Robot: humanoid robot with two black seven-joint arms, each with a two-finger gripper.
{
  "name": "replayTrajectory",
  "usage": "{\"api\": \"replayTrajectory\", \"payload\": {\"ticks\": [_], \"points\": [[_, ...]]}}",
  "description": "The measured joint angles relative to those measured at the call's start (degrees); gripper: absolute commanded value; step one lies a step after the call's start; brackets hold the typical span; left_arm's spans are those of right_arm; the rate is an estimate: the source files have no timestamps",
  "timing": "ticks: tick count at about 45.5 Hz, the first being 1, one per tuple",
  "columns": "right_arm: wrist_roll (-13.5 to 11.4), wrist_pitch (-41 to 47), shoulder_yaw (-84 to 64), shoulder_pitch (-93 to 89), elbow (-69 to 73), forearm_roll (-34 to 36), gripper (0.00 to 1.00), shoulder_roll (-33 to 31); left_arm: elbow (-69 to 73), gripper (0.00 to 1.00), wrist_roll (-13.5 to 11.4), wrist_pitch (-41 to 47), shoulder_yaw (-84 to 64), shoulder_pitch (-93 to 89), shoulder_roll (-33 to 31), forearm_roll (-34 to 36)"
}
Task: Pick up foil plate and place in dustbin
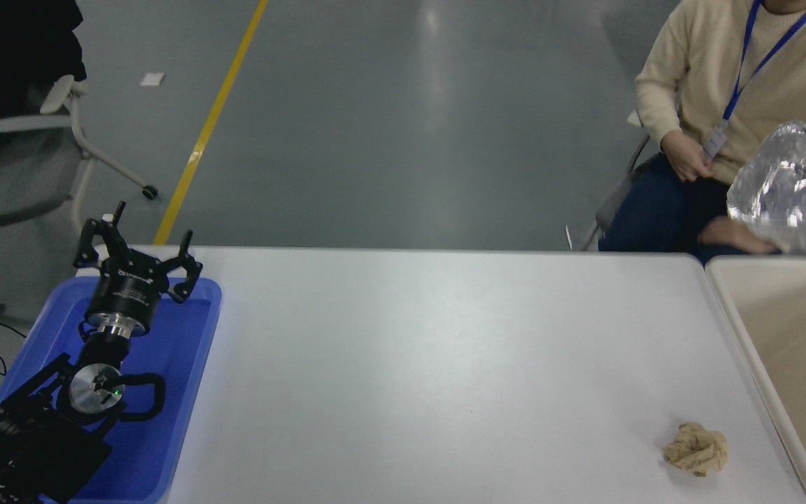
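The foil plate [795, 187], crinkled shiny silver, hangs in the air at the right edge of the picture, partly cut off by it. It is above the far end of the beige dustbin [730, 301], which stands at the table's right end. My right gripper and arm are out of view, so what holds the plate does not show. My left gripper [138, 239] is open and empty, parked at the lower left over a blue tray.
The blue tray [186, 378] lies at the table's left end under my left arm. A crumpled tan paper ball [697, 449] lies near the front right. A person in a cream sweater [725, 63] sits at the far right, one hand [732, 234] just left of the foil plate.
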Motion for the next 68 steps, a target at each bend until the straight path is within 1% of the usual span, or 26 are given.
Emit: {"api": "replayTrajectory", "payload": {"ticks": [9,14,21,25,29,36,42,52,53,56,61,65,66,68], "points": [[0.01,-4.48,15.17,-21.38,-11.53,0.04,0.0,-0.46,0.0,1.0,0.01,0.0,0.0,0.0,-0.01,0.0],[0.0,-5.78,25.83,-33.7,-18.81,-0.01,0.0,0.68,0.0,1.0,0.01,0.0,0.0,0.0,0.0,0.0],[-0.01,-7.27,39.32,-49.37,-30.04,-0.09,0.0,4.77,0.0,1.0,0.01,0.0,0.0,0.0,-0.01,0.0],[0.01,-8.98,45.38,-57.3,-37.16,-0.12,0.0,8.42,0.0,1.0,0.01,0.0,0.0,0.0,-0.02,0.0],[-0.02,-11.39,49.23,-63.35,-42.8,-0.11,0.0,11.89,0.0,1.0,0.01,0.0,0.0,0.0,-0.02,-0.01],[-0.31,-16.02,53.06,-70.52,-48.6,-0.09,0.0,16.57,0.0,1.0,0.0,0.0,0.0,0.0,-0.01,-0.02],[-0.5,-19.99,54.99,-74.85,-51.28,-0.02,0.0,20.1,0.0,1.0,0.0,0.0,0.0,0.0,0.0,0.01],[-0.63,-25.31,58.53,-78.71,-53.21,0.05,0.0,23.68,0.0,1.0,0.0,0.0,0.0,0.0,0.0,0.01],[-0.65,-25.57,58.71,-78.9,-53.27,0.06,0.03,23.85,0.0,1.0,0.0,0.0,0.0,0.0,0.0,0.0],[-0.64,-26.46,59.2,-79.46,-53.53,0.0,0.31,24.36,0.0,1.0,0.0,0.0,0.0,0.0,-0.01,0.0],[-0.62,-27.22,59.58,-80.1,-53.66,-0.37,0.62,24.91,0.0,1.0,0.0,0.0,0.0,0.0,-0.02,0.0],[-0.58,-27.71,59.77,-80.43,-53.8,-0.49,0.8,25.16,0.0,1.0,0.0,0.0,0.0,0.0,-0.02,0.0],[-0.57,-27.79,59.8,-80.49,-53.8,-0.51,0.82,25.22,0.0,1.0,0.0,0.0,0.0,0.0,-0.02,0.0],[-0.55,-27.95,59.87,-80.6,-53.8,-0.52,0.83,25.31,0.0,1.0,0.0,0.0,0.0,0.0,-0.02,0.0]]}}
